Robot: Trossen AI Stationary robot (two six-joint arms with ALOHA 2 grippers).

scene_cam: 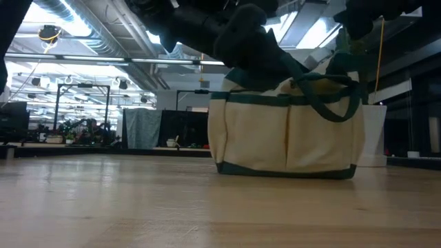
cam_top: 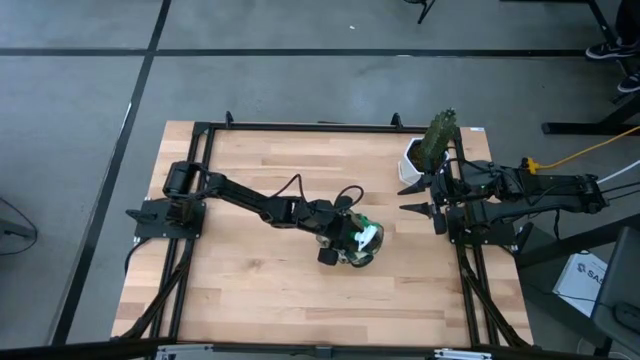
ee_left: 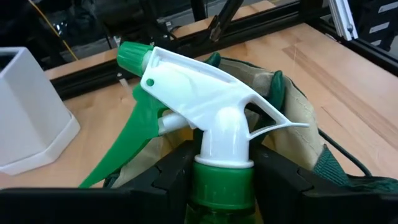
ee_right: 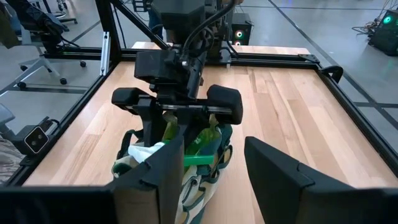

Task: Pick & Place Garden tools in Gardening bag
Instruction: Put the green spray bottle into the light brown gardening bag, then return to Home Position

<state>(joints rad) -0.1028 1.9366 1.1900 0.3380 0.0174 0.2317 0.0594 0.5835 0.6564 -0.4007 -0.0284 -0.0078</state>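
Observation:
The beige gardening bag with green trim (scene_cam: 288, 131) stands upright on the table's middle, its base on the wood; it also shows in the high view (cam_top: 358, 245) and the right wrist view (ee_right: 199, 165). My left gripper (cam_top: 345, 240) is right above the bag's open mouth, shut on the green spray bottle (ee_left: 205, 124) with its white trigger head. My right gripper (cam_top: 415, 198) is open and empty at the table's right edge, beside the white pot. The trowel, hand fork and shears are not in view. My left gripper pinches the spray bottle's green neck (ee_left: 222, 185), just under the white collar, between its two fingers (ee_left: 283, 177). The fingers come from the left, pointing more sideways than down above the bag. The bottle stands upright in the hold, its trigger head above the bag's mouth (ee_left: 292, 118), its body hidden below.
A white pot with a green plant (cam_top: 430, 148) stands at the far right, next to my right gripper; it also shows in the left wrist view (ee_left: 28, 112). Black frame rails (cam_top: 300, 127) run round the table. Bare wood (cam_top: 250, 280) lies left of and nearer than the bag.

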